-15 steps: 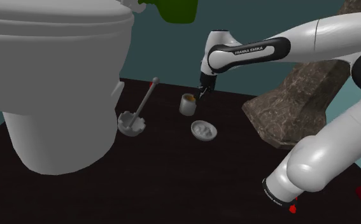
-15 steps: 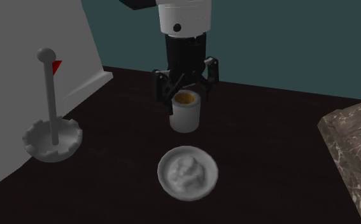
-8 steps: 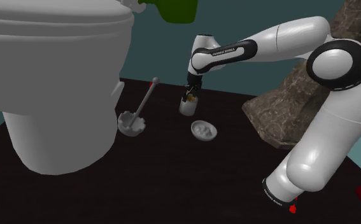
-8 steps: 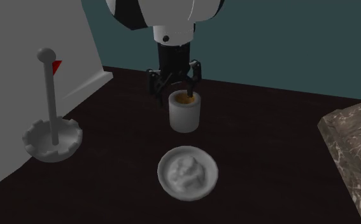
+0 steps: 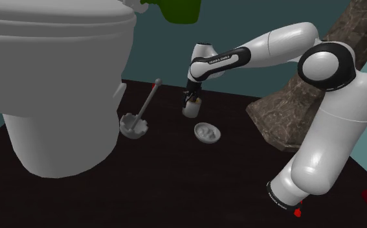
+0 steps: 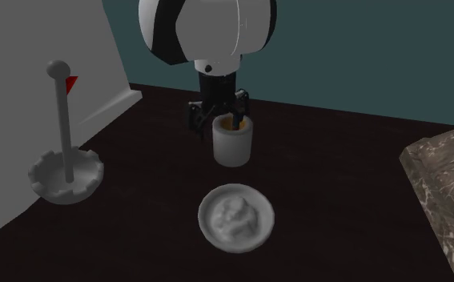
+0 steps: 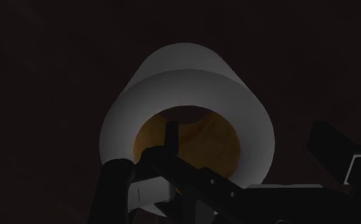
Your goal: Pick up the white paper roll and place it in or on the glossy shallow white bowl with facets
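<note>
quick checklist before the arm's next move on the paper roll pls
1. paper roll upright on the dark surface: ok
2. end effector at the roll's top: ok
3. roll clasped: not ok, the fingers stand apart
4. bowl upright, apart from the roll: ok
5. toilet brush off the roll-to-bowl path: ok

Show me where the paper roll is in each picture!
Shoulder view: the paper roll stands mid-picture, up and left of the bowl.
Second exterior view: upper middle, behind the bowl.
Wrist view: middle, looking down into its brown core.
Shared landmark: the black gripper at the roll's top.
</note>
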`<state>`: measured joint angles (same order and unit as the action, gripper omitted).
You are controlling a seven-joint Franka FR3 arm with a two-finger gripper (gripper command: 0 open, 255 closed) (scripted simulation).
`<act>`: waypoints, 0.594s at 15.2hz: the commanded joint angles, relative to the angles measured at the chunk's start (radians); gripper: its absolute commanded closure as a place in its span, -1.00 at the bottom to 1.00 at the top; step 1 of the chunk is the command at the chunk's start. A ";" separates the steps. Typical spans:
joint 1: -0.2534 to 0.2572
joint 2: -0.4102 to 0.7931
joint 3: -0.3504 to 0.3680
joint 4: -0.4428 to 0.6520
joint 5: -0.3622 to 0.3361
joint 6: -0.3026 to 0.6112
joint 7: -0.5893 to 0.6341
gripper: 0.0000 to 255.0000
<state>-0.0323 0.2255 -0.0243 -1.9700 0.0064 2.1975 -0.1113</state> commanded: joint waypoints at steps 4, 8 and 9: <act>0.000 0.012 0.000 -0.010 0.000 0.022 0.001 -1.00; 0.000 0.012 0.001 -0.010 0.000 0.022 0.001 -1.00; 0.000 0.012 0.001 -0.010 0.000 0.022 0.001 1.00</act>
<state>-0.0318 0.2371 -0.0235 -1.9802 0.0068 2.2194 -0.1103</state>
